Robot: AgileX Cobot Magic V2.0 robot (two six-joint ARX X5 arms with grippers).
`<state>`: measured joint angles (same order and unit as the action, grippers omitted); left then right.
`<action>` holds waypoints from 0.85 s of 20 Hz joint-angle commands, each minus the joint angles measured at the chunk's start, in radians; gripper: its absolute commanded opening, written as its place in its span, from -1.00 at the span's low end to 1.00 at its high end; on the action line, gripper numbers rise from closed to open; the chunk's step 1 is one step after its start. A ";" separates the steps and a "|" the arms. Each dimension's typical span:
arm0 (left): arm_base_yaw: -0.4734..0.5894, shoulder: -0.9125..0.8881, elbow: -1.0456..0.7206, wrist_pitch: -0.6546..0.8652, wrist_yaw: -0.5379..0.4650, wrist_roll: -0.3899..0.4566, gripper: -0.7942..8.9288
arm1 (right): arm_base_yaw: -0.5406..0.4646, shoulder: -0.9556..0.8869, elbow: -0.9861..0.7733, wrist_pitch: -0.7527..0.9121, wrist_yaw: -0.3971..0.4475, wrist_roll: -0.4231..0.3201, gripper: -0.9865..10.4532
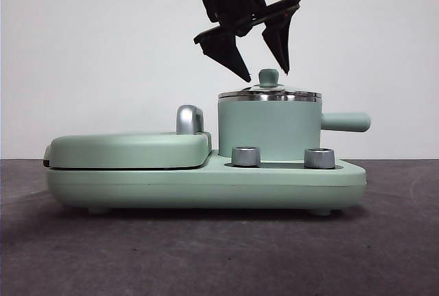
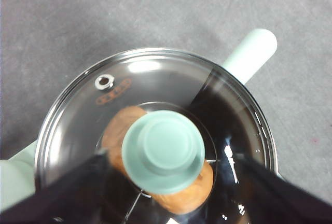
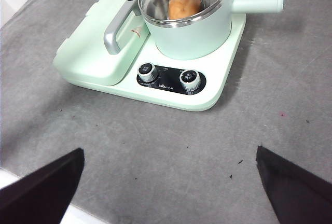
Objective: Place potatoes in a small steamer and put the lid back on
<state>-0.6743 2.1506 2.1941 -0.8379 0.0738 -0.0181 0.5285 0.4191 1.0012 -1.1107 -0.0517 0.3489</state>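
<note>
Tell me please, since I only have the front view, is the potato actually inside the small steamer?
Observer: Yes, the left wrist view shows the potato through the glass lid, inside the small steamer.
Operator: Which arm is above the knob?
Observer: The left gripper; its open jaws flank the knob without touching it.
Operator: Where is the right arm?
Observer: The right gripper is back from the cooker, open over bare table.

I see orange markings printed on the round glass lid (image 2: 155, 105) and small white lettering on the black control panel (image 3: 170, 80) between its knobs; neither is legible.
</note>
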 commanded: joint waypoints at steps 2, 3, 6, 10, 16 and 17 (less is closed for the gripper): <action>0.005 -0.103 0.040 -0.074 -0.003 0.009 0.06 | 0.006 0.002 0.007 0.011 0.000 0.010 0.10; 0.005 -0.142 0.040 -0.128 -0.003 0.013 0.06 | 0.006 0.002 0.007 0.011 0.000 0.009 0.10; 0.005 -0.264 0.040 -0.315 -0.003 0.016 0.06 | 0.006 0.002 0.007 0.011 -0.002 0.006 0.10; 0.004 -0.407 0.031 -0.470 -0.003 -0.033 0.06 | 0.006 0.003 0.007 0.025 -0.032 -0.014 0.10; -0.007 -0.680 -0.221 -0.457 -0.004 -0.050 0.06 | 0.006 0.004 0.006 0.074 -0.081 -0.072 0.10; -0.007 -0.730 -0.288 -0.437 -0.004 -0.056 0.06 | 0.006 0.004 0.006 0.083 -0.089 -0.073 0.10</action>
<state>-0.6720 1.4567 1.9503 -1.2900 0.0734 -0.0563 0.5293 0.4194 1.0012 -1.0439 -0.1341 0.2962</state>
